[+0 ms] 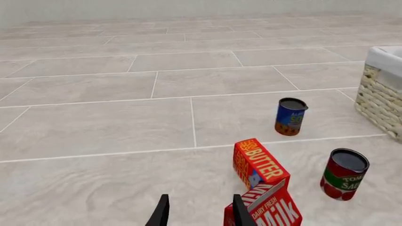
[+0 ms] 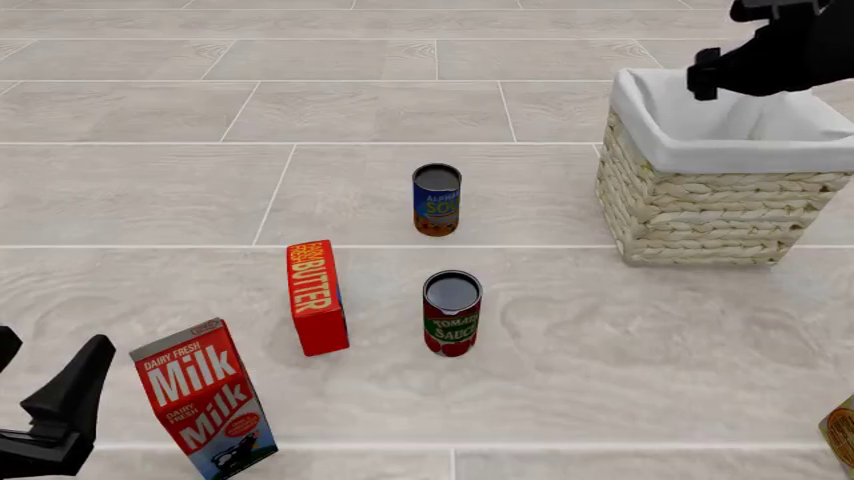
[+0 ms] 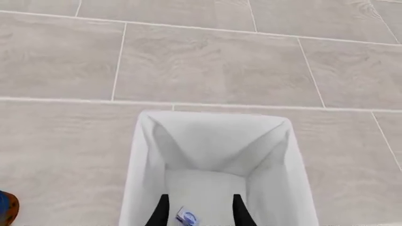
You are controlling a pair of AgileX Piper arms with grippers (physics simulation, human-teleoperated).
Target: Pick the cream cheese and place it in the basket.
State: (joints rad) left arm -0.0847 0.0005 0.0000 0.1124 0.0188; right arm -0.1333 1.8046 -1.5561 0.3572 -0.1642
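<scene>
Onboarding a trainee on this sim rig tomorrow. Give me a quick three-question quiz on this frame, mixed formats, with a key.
1. Multiple choice: which tool hangs over the basket? A) left B) right C) neither
2. True or false: the butter box lies inside the basket.
3. Short answer: in the right wrist view, what small light-blue item shows between the fingers of the right tool, within the basket's white lining?

Key
1. B
2. False: it stands on the tiled surface, near the tomato sauce can.
3. The cream cheese; the fingers stand wider than the box and do not touch it.
</scene>
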